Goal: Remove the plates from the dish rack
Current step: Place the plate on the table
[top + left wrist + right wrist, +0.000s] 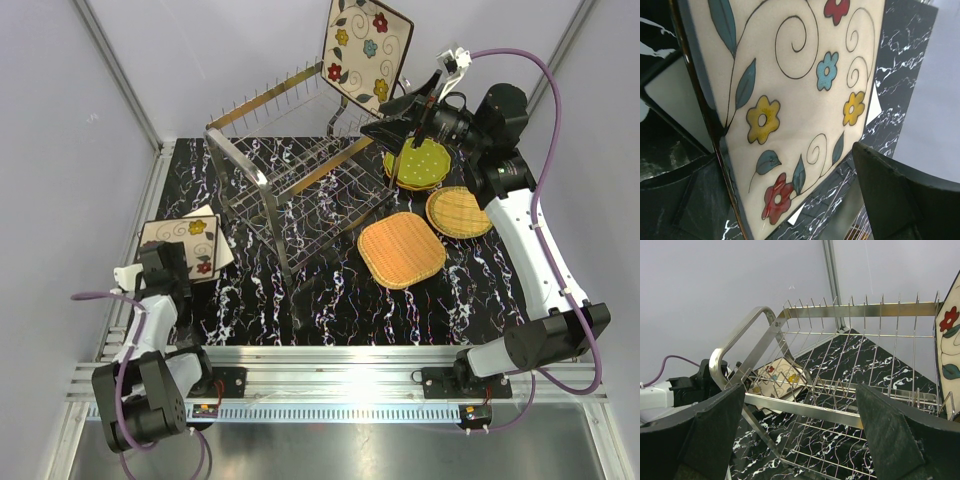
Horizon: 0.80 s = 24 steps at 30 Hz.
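Jaws apart (flowered plate (790, 100) cropped)

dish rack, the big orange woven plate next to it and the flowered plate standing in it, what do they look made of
Dish rack: metal, probably chromed steel; bright mirror-like glints on wire and tube. Woven plate: wicker or similar fibre, matte; the weave shows. Flowered plate: likely glazed ceramic, glossy cream with painted flowers and dark rim, though melamine is possible.

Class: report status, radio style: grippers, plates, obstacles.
Left gripper, right gripper open, empty. Flowered plate standing in dish rack, beside right gripper. No obstruction seen.
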Tool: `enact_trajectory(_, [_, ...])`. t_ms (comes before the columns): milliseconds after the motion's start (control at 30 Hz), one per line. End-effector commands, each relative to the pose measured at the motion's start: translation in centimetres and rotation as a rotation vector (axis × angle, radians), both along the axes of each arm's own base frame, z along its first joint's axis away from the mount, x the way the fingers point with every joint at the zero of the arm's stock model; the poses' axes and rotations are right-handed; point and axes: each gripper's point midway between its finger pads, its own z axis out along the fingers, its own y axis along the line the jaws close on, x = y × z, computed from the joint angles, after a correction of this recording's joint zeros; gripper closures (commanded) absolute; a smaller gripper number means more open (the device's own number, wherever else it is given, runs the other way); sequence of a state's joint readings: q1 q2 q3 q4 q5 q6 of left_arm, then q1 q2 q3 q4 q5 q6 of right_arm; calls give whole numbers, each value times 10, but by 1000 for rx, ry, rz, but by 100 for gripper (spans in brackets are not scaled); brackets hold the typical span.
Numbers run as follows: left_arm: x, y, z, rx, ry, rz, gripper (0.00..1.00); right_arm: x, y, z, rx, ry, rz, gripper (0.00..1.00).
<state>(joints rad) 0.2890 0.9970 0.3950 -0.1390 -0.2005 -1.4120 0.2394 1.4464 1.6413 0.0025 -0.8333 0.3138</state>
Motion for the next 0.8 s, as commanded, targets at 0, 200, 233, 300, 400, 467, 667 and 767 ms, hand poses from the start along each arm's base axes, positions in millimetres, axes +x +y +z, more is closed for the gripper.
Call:
enact_trajectory(0, [-6,-11,-10,-46,90,-52,5,-13,-4,15,9,-55,13,0])
enact_trajectory(200, [-10,-14,-13,-53,135,-77,4,-13,-5,15,9,-55,10,0])
enact_trajectory(233, [-12,-15,-14,-57,153,-79,4,-14,-5,16,9,-56,11,0])
enact_trajectory(300, [-11,-14,-10,-53,173,-85,1,-13,-5,15,8,-53,10,0])
enact_trajectory(400, [-17,-15,-10,-66,256,-99,1,-14,-5,16,9,-58,11,0])
enact_trajectory(467, [-27,-18,-19,-95,341,-111,1,-14,-5,16,10,-56,10,0])
enact_trajectory(667, [-32,-26,-21,-132,411,-152,1,-16,-5,16,10,-59,13,0])
enact_trajectory(767, [-35,-28,-20,-134,444,-174,1,-17,-5,16,9,-62,13,0])
